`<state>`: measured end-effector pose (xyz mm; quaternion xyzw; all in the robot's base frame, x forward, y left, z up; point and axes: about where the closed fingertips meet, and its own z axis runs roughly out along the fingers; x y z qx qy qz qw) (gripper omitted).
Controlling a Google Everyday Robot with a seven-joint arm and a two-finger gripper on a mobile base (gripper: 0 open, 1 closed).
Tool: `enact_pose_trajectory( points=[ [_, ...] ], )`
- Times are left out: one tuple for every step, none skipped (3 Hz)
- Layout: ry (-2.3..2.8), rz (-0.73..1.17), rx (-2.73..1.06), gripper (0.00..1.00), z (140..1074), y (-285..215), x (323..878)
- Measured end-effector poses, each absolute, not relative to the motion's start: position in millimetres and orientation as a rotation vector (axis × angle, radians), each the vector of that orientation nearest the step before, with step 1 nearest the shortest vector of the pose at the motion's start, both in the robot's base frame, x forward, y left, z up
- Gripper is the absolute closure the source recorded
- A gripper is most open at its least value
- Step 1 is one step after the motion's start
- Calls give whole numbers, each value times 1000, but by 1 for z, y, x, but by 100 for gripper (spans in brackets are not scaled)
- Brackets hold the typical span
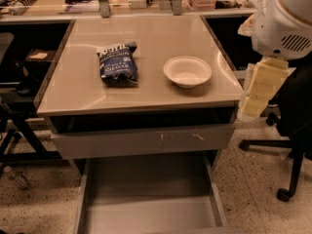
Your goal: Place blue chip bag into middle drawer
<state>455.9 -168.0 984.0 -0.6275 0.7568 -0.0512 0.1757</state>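
The blue chip bag (117,64) lies flat on the left half of the tan table top (146,38), label up. The middle drawer (146,199) stands pulled open below the table's front edge, its grey floor bare. My gripper (257,90), cream-coloured under a white arm housing (285,18), hangs off the table's right edge, to the right of the bowl and far from the bag. It holds nothing that I can see.
A white bowl (187,71) sits right of the bag. A shut grey drawer front with pale scratches (146,139) is above the open drawer. An office chair base (287,165) stands at the right, a dark stand (14,130) at the left. Clutter lines the back shelf.
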Motion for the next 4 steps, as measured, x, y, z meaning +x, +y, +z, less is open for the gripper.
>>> enact_pose_trajectory(
  points=[
    [2049, -183, -1875, 0, 988, -109, 473],
    [1946, -167, -1977, 0, 990, -56, 485],
    [1943, -171, -1970, 0, 992, -57, 484],
    [1939, -186, -1945, 0, 985, -38, 497]
  ],
)
